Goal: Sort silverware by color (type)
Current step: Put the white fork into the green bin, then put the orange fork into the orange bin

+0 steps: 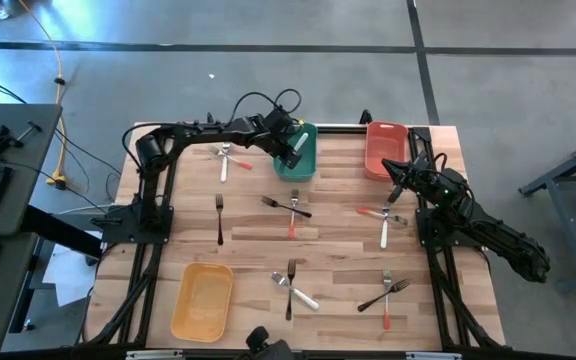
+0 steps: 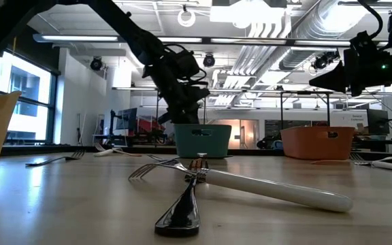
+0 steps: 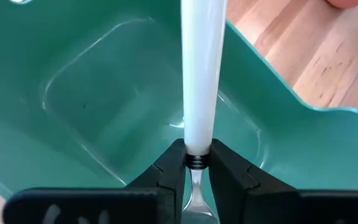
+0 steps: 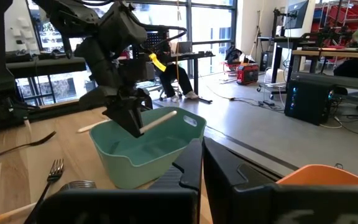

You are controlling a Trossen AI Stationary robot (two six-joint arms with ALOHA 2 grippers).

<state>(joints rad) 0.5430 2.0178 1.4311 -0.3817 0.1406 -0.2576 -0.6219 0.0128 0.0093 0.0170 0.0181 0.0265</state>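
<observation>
1 white-handled metal fork (image 3: pixel 201 81) sat clamped in the left gripper (image 3: pixel 196 163) jaws over the green rectangular plastic bin (image 1: pixel 298 165), upper centre; right gripper (image 1: pixel 392 168) jaws together.

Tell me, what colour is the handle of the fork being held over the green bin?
White, clearest in the left wrist view: the fork's handle.

Left arm reaching, right arm waiting.
Left gripper (image 3: pixel 194 163) fingers pinch closely together; right gripper (image 4: pixel 202 163) rests shut, well apart.
</observation>
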